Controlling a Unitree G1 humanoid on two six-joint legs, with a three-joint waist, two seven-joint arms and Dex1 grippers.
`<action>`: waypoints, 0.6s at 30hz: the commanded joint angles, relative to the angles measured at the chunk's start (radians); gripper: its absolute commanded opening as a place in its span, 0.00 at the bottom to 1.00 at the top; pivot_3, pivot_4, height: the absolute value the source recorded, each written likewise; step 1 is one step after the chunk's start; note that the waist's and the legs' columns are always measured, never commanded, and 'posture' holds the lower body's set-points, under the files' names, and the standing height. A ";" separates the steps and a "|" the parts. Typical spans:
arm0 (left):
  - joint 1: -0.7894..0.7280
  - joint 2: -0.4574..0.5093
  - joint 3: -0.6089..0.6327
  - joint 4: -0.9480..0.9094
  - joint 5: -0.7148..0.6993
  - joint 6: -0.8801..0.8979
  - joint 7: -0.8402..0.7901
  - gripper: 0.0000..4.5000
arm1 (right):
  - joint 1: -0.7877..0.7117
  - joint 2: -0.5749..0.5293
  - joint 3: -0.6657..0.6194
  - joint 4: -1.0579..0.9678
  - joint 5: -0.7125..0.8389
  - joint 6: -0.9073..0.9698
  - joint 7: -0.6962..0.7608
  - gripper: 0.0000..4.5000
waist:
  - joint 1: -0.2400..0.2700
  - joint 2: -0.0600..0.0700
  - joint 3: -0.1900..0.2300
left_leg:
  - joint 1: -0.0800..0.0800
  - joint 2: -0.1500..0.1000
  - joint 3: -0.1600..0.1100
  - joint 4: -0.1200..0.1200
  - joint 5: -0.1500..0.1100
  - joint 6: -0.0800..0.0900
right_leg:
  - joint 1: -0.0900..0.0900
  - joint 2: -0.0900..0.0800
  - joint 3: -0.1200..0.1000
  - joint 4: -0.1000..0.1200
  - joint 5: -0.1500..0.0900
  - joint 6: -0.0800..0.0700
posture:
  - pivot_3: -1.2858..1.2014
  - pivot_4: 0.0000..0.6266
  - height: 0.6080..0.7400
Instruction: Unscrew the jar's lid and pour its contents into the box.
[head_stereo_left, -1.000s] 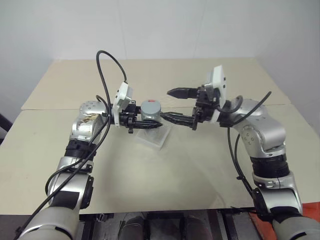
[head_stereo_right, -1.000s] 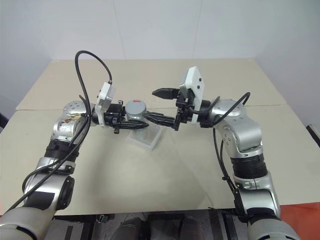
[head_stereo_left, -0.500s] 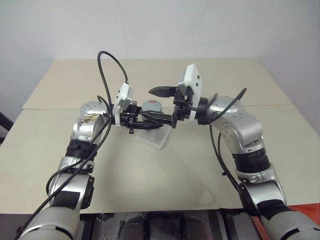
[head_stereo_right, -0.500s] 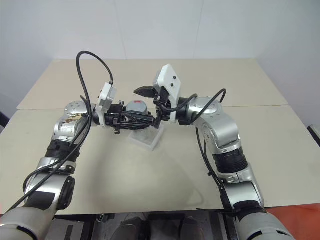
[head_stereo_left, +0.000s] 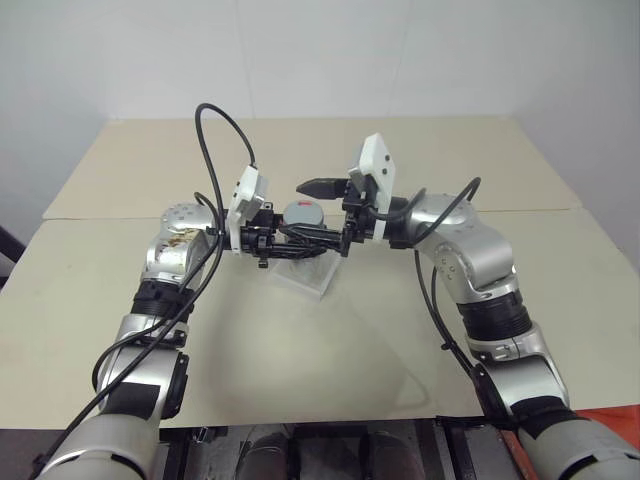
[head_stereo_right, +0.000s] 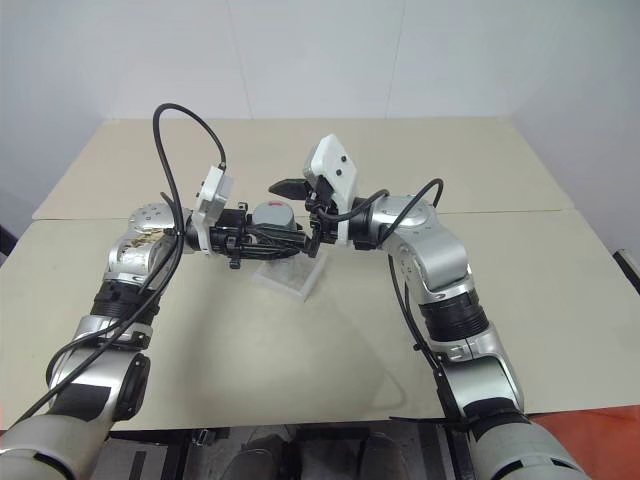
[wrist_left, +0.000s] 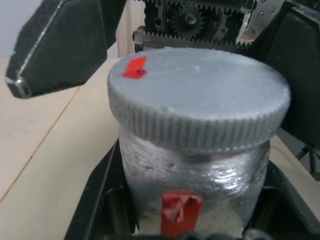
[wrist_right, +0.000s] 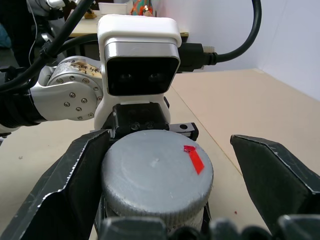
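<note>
Left hand (head_stereo_left: 268, 240): closed on the jar (wrist_left: 192, 180), gripping its body from the robot's left side and holding it upright above the bench (head_stereo_left: 300, 370). In the left wrist view the jar sits between this hand's black fingers (wrist_left: 100, 200), with a red mark on its side facing the camera.

Lid (wrist_right: 156, 179): grey, ribbed at the edge, seated on top of the jar. A small red mark lies on its upper face near the rim.

Right hand (head_stereo_left: 318, 212): wide open, reaching in from the robot's right at the level of the lid. Its two fingers (wrist_right: 75, 180) stand on either side of the lid. One finger lies just beside the lid's edge; contact cannot be confirmed. The other finger stands clearly apart from the lid. This hand has hold of nothing.

Box (head_stereo_left: 302, 276): clear, shallow, resting on the bench directly below the held jar and the two hands. The jar is apart from it, held above.

Both hands point towards each other over the middle of the bench.
</note>
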 joint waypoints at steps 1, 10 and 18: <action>-0.007 0.010 0.011 -0.042 -0.019 -0.005 -0.009 0.45 | -0.006 -0.032 -0.046 -0.008 -0.008 -0.027 -0.006 0.98 | 0.000 0.000 0.000 | 0.000 0.000 0.000 0.000 0.000 0.000 | 0.000 0.000 0.000 0.000 0.000 0.000 | 0.52 0.24 1.00; -0.001 0.014 0.010 -0.051 -0.022 0.001 -0.008 0.45 | 0.019 -0.080 -0.095 -0.016 0.034 -0.016 -0.008 0.98 | 0.001 0.000 0.000 | 0.000 0.000 0.000 0.000 0.000 0.000 | 0.000 0.000 0.000 0.000 0.000 0.000 | 0.52 0.24 1.00; -0.003 0.018 0.010 -0.048 -0.023 0.001 -0.009 0.45 | 0.049 -0.124 -0.114 -0.032 0.057 -0.022 -0.003 0.98 | 0.001 0.000 0.000 | 0.000 0.000 0.000 0.000 0.000 0.000 | 0.000 0.000 0.000 0.000 0.000 0.000 | 0.52 0.24 1.00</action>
